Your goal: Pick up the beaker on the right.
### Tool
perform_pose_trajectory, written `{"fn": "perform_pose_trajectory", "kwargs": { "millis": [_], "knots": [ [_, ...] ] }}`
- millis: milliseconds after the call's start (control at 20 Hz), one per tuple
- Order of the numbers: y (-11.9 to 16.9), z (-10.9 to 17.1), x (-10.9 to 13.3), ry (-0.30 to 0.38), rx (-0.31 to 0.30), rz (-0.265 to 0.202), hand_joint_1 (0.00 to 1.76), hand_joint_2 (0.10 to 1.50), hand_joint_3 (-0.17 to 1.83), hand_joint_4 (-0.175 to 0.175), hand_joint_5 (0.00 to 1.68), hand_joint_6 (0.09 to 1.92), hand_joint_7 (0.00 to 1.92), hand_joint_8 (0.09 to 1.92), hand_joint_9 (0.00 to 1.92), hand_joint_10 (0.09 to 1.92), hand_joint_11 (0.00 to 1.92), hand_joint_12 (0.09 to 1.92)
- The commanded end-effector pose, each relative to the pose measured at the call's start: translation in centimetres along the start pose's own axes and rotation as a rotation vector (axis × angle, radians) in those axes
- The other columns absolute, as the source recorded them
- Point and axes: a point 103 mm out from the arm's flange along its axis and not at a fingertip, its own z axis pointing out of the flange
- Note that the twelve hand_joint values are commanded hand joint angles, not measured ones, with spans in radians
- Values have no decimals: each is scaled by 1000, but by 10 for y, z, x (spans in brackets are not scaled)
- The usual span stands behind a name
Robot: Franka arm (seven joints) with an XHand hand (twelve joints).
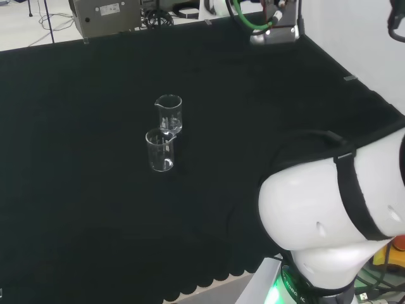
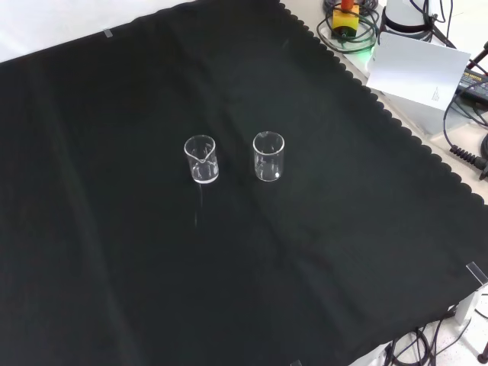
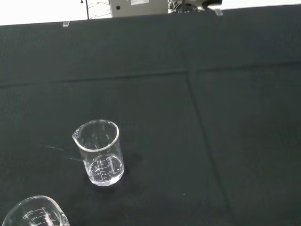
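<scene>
The beaker on the right (image 2: 268, 157) in my front view stands upright on the black cloth (image 2: 114, 267), a clear glass one with faint graduation marks, and I see nothing in it. Just to its left there, apart from it, stands a second clear beaker (image 2: 201, 159), also upright, its spout turned toward the front camera. Both sit near the middle of the cloth.

Switching to the head view, the pair lines up differently: one beaker (image 1: 160, 151) is nearer me and the other (image 1: 169, 114) sits just behind it, overlapping it from this angle, so I can't judge a gap here the way I can from the front. Further right in this view I've got the arm's big white link (image 1: 329, 209), hunched low at the bench edge with a black strap across it.

From the wrist camera, one beaker (image 3: 99, 153) shows whole, spout and printed scale visible though too small for me to read, and the rim of the other (image 3: 33, 214) pokes in at the frame's corner.

As for the hand, I cannot tell whether its fingers are spread or curled. Nothing is touching either beaker.
</scene>
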Motion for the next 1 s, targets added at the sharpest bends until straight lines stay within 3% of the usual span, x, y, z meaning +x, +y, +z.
{"fn": "perform_pose_trajectory", "kwargs": {
  "millis": [50,350,550,1000],
  "knots": [
    [58,73,-2,69,28,-45,463,1040,225,-39,316,87,113,644,252,746,0,1399],
    [93,123,-2,103,80,-76,482,1026,225,-39,318,87,114,652,260,744,0,1404],
    [108,149,-1,128,102,-95,607,948,254,-39,321,87,176,698,307,728,2,1432],
    [139,186,11,213,101,-152,730,821,355,-41,334,87,201,709,334,703,35,1423]
  ]
}}
